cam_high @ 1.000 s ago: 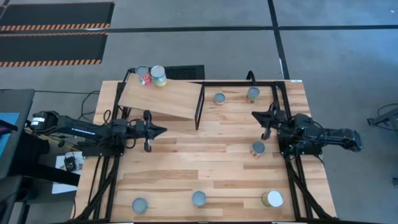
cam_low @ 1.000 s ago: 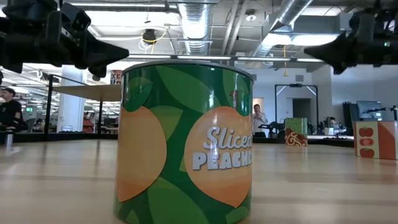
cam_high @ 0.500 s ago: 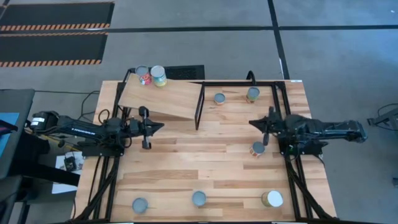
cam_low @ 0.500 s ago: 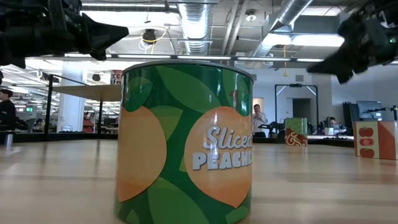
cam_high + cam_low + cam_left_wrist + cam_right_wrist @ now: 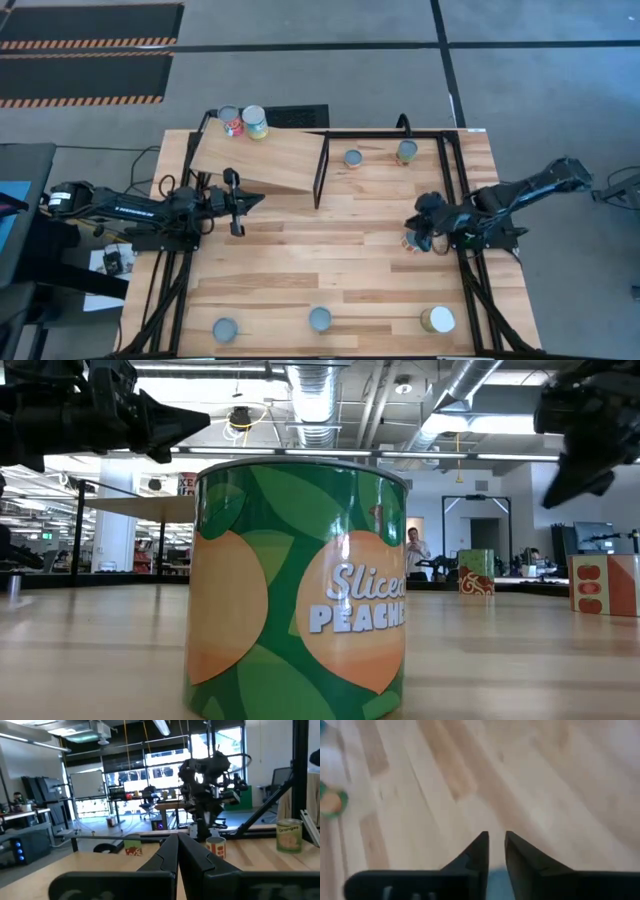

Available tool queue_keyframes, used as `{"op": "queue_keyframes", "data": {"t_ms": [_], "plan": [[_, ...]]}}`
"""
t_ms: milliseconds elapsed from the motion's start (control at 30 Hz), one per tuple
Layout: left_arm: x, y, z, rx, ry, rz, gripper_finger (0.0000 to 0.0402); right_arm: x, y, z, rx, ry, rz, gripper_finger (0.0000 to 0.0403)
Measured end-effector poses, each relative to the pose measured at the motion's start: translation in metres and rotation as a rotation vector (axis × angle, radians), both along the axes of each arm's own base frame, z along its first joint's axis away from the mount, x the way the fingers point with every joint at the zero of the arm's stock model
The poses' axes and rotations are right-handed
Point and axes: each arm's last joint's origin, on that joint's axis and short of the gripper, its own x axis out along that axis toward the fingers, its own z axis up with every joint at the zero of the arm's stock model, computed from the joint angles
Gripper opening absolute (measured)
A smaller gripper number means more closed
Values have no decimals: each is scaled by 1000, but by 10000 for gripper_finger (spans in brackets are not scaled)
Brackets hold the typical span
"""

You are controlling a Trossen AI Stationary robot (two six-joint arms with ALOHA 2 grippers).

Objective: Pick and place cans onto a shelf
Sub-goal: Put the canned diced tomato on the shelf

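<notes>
Hovering right fingers (image 5: 418, 232) point down over the red-labelled can (image 5: 411, 241) at desk's right | gap narrow, nothing visibly held | left fingers (image 5: 238, 203) pressed together, empty, near shelf (image 5: 260, 160)

The right gripper (image 5: 416, 232) now tips down over the small red-labelled tin with the grey top (image 5: 410, 240); before, it sat higher and farther back. The left gripper (image 5: 236, 203) holds still.

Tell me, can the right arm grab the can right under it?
Probably yes. The right pincer hangs just over the orange-labelled can, fingers slightly apart, with nothing in between; bare tabletop surrounds it.
</notes>
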Motion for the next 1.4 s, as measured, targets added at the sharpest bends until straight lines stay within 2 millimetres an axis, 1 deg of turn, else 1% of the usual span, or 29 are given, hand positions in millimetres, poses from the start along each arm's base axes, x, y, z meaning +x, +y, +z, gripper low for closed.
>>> {"op": "queue_keyframes", "data": {"t_ms": [133,300,367,467,633,800,900,1033,1133,1200,1267,1400], "plan": [[0,0,0,-1,-2,0,1,6,16,2,38,142,-4,142],[0,0,0,1,1,0,1,16,32,-1,14,261,-9,203],[0,0,-1,1,10,0,1,21,35,-6,-6,304,-9,215],[1,0,-3,-15,40,-2,1,28,37,-13,-10,365,-17,218],[2,0,-6,-17,71,11,1,36,38,-26,16,458,-26,203],[1,1,-6,-28,62,17,1,44,38,-37,40,516,-64,174],[1,1,-6,-27,62,18,1,49,38,-41,37,534,-68,142],[1,1,-6,-27,62,18,1,58,39,-41,32,560,-51,78],[1,1,-6,-27,63,18,1,71,40,-33,-7,557,25,32],[1,1,-6,-27,63,18,1,82,39,-21,-34,532,69,13],[1,1,-6,-27,62,18,1,95,34,-9,-50,497,102,11],[1,1,-6,-28,62,18,1,120,18,22,-86,410,147,31]]}}
